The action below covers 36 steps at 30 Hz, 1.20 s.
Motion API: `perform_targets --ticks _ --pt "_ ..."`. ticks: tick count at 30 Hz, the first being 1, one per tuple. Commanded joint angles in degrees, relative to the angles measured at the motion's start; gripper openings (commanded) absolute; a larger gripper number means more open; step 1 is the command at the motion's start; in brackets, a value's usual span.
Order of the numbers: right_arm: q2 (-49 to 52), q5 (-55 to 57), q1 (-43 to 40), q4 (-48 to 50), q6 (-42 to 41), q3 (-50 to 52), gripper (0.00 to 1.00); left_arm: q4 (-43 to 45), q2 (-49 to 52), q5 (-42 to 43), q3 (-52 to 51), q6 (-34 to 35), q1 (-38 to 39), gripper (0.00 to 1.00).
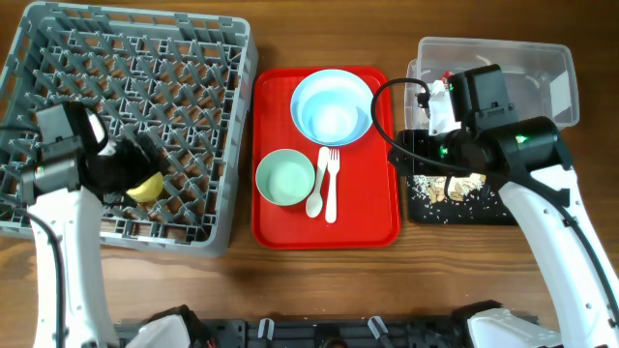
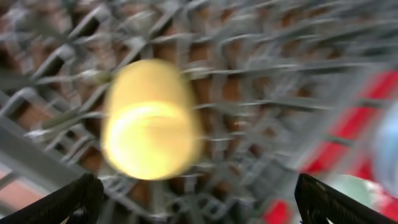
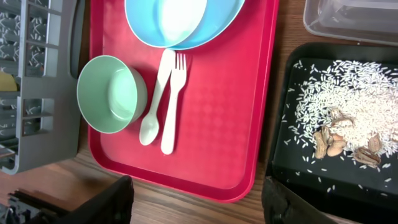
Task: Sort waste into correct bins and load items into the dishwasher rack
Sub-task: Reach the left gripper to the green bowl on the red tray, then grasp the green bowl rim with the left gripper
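At your left, over the rack: your left gripper hangs with its fingers spread wide, holding nothing.
Yellow cup: sits among the rack's pegs just beyond those fingers, touching neither; the view is blurred.
Right gripper: fingers apart and empty, above the right edge of the red tray.
Red tray: carries a blue bowl, a green bowl, and a spoon and fork side by side.
Black tray: right of the red tray, holding scattered rice and brown shell bits.
Clear tub: just behind the black tray.

Upright pegs of the dishwasher rack crowd round the yellow cup.
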<state>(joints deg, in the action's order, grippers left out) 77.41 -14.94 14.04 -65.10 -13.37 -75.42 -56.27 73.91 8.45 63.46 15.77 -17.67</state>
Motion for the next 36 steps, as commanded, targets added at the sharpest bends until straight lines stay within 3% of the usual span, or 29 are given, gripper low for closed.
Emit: perform_targets --ticks 1,8,14,23,27,30,34,36 --pt "-0.2 0.8 -0.2 -0.1 -0.1 -0.4 0.67 2.1 -4.4 8.0 1.1 -0.2 6.4 1.0" --pt "-0.2 3.0 -0.2 -0.6 -1.0 -0.4 0.67 5.8 -2.7 5.2 1.0 -0.8 21.8 1.0" --pt "-0.2 11.0 -0.2 -2.8 -7.9 -0.4 0.67 8.9 4.2 5.2 1.0 -0.8 32.5 1.0" --pt "-0.2 16.3 -0.6 -5.1 -16.8 -0.4 0.74 15.0 17.1 3.2 1.0 -0.8 44.3 1.0" --pt "-0.2 16.2 -1.9 -5.3 -16.9 -0.4 0.76 16.5 21.7 1.0 1.0 -0.7 47.6 1.0" --pt "-0.2 16.0 -2.4 -5.9 -16.8 -0.4 0.76 17.4 24.2 0.2 1.0 -0.8 49.5 0.93" --pt "-0.2 16.0 -2.4 -6.2 -16.8 -0.4 0.76 17.6 26.8 -1.2 1.0 -0.8 51.5 0.69" --pt "-0.2 16.0 -2.4 -6.2 -16.8 -0.4 0.76 17.7 27.9 -2.9 1.0 -0.8 52.2 0.67"
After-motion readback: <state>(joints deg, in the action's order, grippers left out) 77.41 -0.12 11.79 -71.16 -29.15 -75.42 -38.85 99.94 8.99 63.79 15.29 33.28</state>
